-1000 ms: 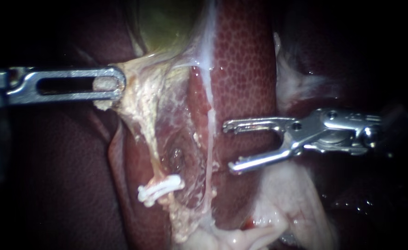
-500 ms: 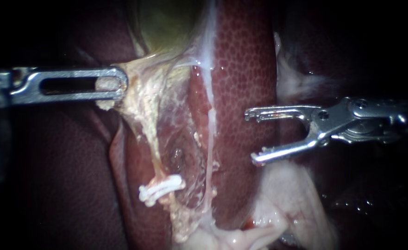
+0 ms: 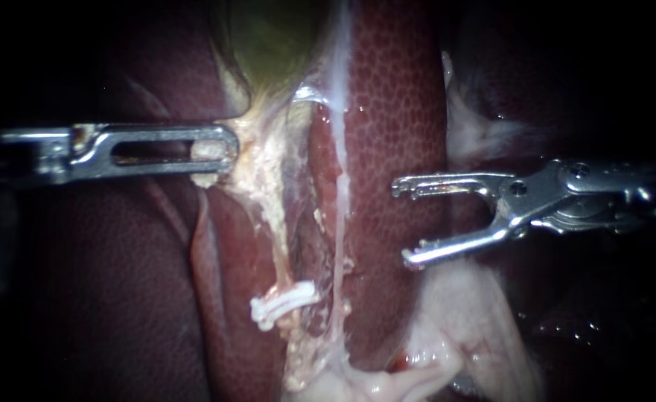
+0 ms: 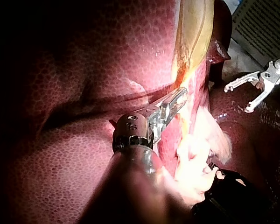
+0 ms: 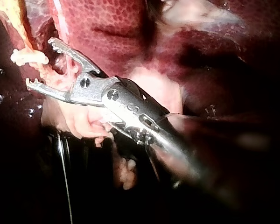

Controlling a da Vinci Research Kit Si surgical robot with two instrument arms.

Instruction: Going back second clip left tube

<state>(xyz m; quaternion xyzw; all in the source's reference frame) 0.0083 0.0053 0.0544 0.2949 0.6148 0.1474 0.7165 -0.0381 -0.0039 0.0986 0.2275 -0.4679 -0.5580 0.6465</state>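
Currently, left instrument [image 3: 212, 149] jaws clamp tissue [image 3: 257, 160] above the clip [image 3: 283, 304]. Right instrument [image 3: 400, 223] jaws stand apart beyond intervening liver [image 3: 387, 112].

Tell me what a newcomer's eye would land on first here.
The white clip across the left tube stands out, low in the endoscope view's middle. The right instrument hangs over the liver, jaws wide open and empty. The left instrument is shut on pale tissue below the greenish gallbladder.
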